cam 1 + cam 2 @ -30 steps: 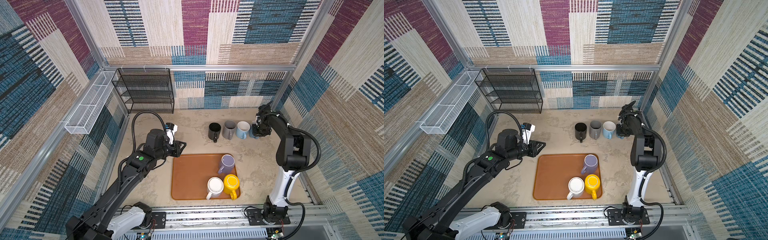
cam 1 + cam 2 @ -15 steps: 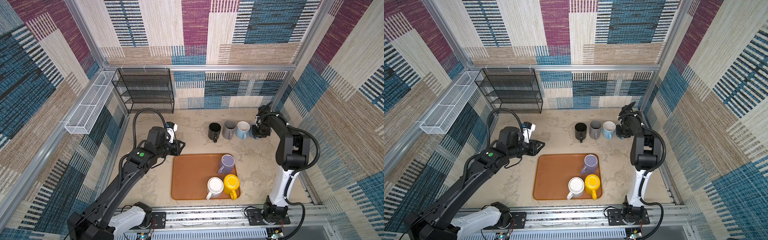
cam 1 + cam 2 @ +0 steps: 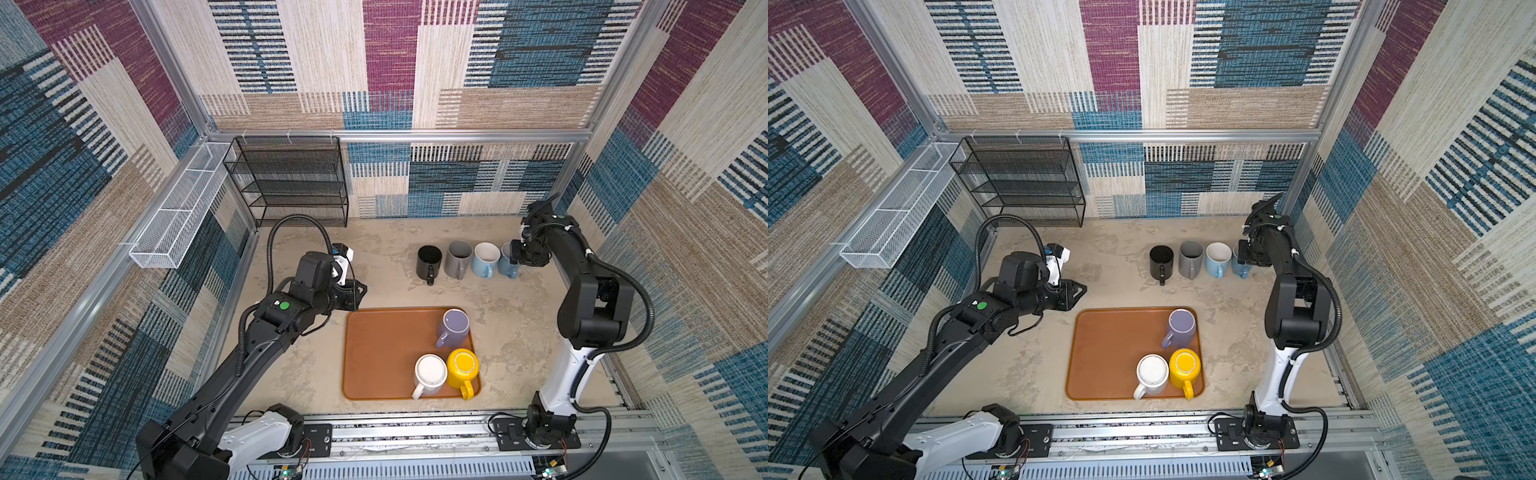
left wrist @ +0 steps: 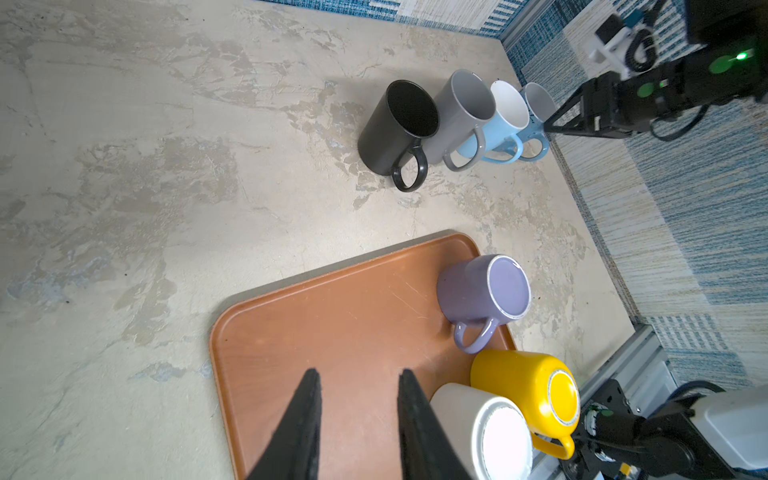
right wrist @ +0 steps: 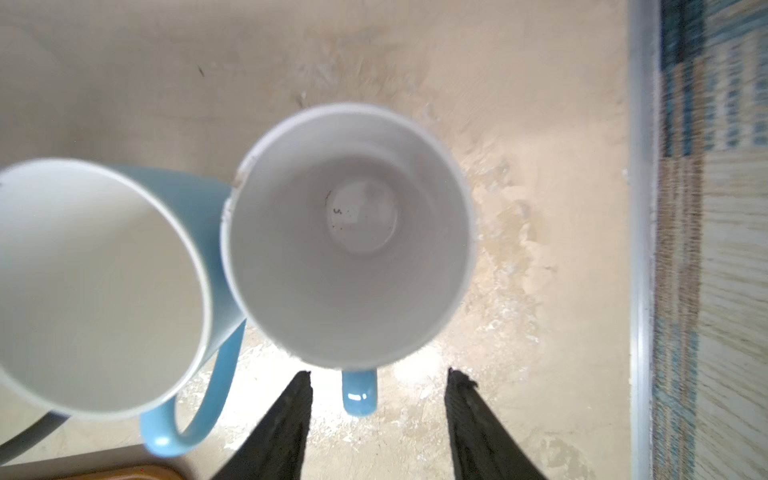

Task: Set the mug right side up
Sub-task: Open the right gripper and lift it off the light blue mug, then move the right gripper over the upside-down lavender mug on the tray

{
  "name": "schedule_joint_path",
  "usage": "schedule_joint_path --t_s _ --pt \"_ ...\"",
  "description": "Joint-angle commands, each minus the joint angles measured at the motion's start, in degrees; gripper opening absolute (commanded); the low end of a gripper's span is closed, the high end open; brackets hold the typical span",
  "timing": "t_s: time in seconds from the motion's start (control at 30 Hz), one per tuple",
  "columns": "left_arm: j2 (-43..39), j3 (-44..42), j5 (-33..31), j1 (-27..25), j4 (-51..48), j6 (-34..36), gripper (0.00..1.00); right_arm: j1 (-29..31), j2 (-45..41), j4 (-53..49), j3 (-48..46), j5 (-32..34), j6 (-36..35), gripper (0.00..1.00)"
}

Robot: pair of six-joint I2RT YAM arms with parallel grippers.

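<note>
The dusty-blue ceramic mug with a white inside (image 5: 349, 232) stands mouth up on the table at the far right. It is the right-hand end of a row of four upright mugs, close beside a sky-blue mug (image 3: 485, 257), then a grey mug (image 3: 459, 257) and a black mug (image 3: 429, 259). Its axis is vertical and its handle points toward the near side. Your right gripper (image 5: 380, 374) hangs over that handle with its jaws spread to either side, touching nothing and holding nothing, so this mug looks finished.

What remains, by my reading, is on the flat brown plastic tray (image 3: 382, 353) in the near middle, where three mugs sit base up. A lilac mug (image 3: 454, 326) is at the tray's far right corner, with its handle toward the near left. A white mug (image 3: 430, 372) and a yellow mug (image 3: 462, 365) are pressed together at the near right corner, handles pointing near.

Your left gripper (image 4: 358, 374) hovers just off the tray's far left corner, aimed rightward across the bare tray. Its jaws are partly apart and empty. The lilac mug lies roughly between your two grippers. The white and yellow pair sit closer to the right arm's base.

The mottled beige stone-look tabletop (image 3: 374, 257) is level and bare to the left of the tray. A black wire shelf rack (image 3: 291, 183) stands at the far left, well clear of the mugs. The right wall runs close beside the row of mugs, so there is little room to swing on that side.
</note>
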Motion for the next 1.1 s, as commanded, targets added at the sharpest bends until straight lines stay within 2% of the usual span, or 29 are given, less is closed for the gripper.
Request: schedule_joint_path --t_s 0.0,0.2,0.43,0.7,1.07 --pt "0.3 1.4 -1.7 0.0 -2.1 2.0 0.29 0.1 -4.2 2.4 0.9 -1.1 0.8 0.54" --pt "2.4 3.1 -1.7 0.0 -2.2 3.1 0.30 0.2 -11.8 6.7 -0.3 -4.9 -0.8 0.56" --pt "4.9 3.5 1.9 0.0 -0.9 3.5 0.30 0.3 -18.6 11.8 -3.2 -11.9 -2.2 0.57" --pt "6.5 0.3 9.1 -0.1 1.5 2.9 0.30 0.2 -22.4 16.5 -6.6 -10.7 0.2 0.59" --pt "9.4 -0.2 10.1 -2.6 1.4 2.7 0.29 1.0 -25.4 17.6 -15.2 -15.3 2.3 0.64"
